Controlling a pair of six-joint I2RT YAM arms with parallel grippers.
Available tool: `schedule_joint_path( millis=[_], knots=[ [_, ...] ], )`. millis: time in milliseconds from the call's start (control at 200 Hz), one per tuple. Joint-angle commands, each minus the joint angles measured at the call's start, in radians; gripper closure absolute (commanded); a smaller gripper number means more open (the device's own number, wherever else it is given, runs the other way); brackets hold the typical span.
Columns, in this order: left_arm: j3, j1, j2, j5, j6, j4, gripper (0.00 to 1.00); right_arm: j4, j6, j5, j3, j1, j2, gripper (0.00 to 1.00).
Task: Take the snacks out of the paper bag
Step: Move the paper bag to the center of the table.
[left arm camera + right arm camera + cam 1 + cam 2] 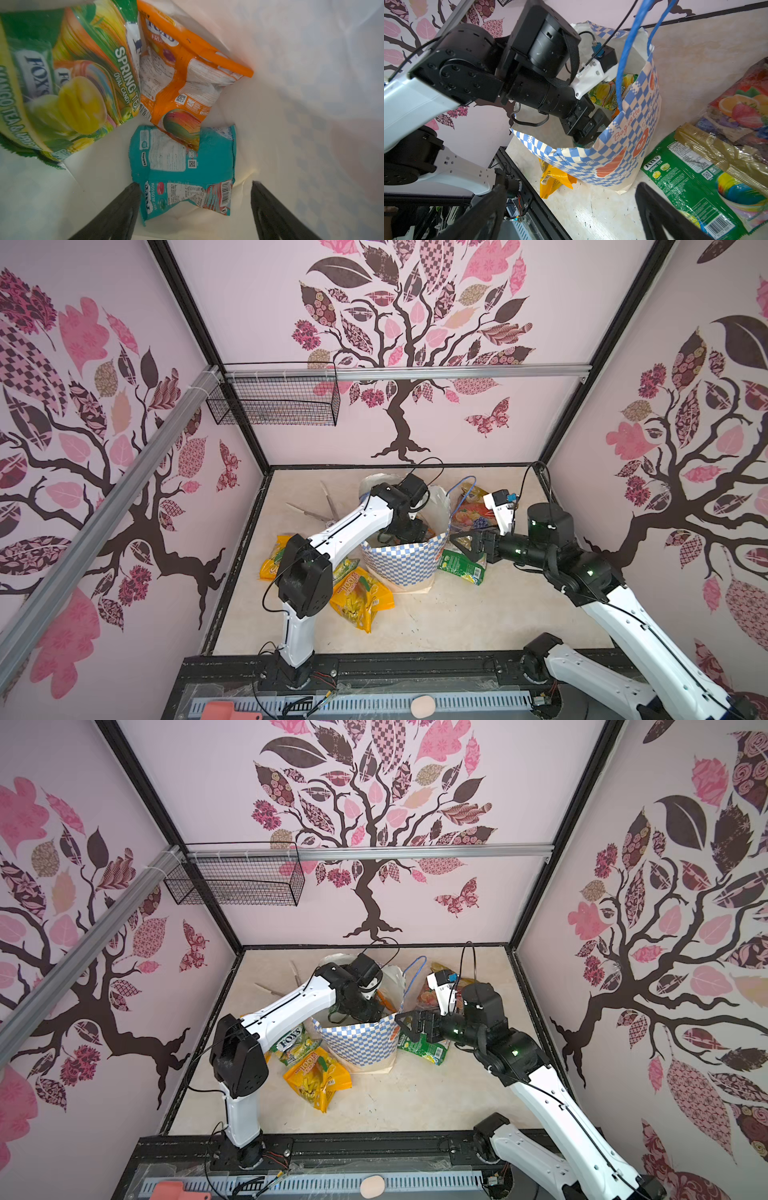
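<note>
Left gripper (pixel 194 184), jaws spread wide and empty, inside paper bag (pixel 405 562) above teal Mint Blossom packet (pixel 182 166), seemingly for pickup; right gripper (pixel 570 186), likewise spread and empty, at bag's 3 o'clock.

I'm looking into a lab test booth: pale pink wall panels (pixel 523 439) printed with patchwork trees, black metal frame posts (pixel 189 310), silver aluminium rails (pixel 457 372), a beige marbled surface (pixel 457 622) and a black wire basket (pixel 274 406).

Blue-checked paper bag (pixel 405 564); seemingly gold packet (pixel 720 149)
</note>
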Motion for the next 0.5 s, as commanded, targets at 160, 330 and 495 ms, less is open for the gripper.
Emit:
schedule_joint_path(
  millis=[160,330,495],
  knots=[
    [-0.051,-0.001,0.064,-0.011,0.054,0.011,0.14,-0.003,0.003,0.006,0.005,0.004,-0.001,0.0],
    [-0.086,-0.001,0.105,-0.011,0.058,0.046,0.14,-0.01,0.0,0.013,0.005,0.005,-0.007,0.0],
    [-0.151,-0.002,0.13,-0.002,0.052,0.093,0.14,-0.013,0.0,0.014,0.004,0.005,-0.01,0.0]
  ],
)
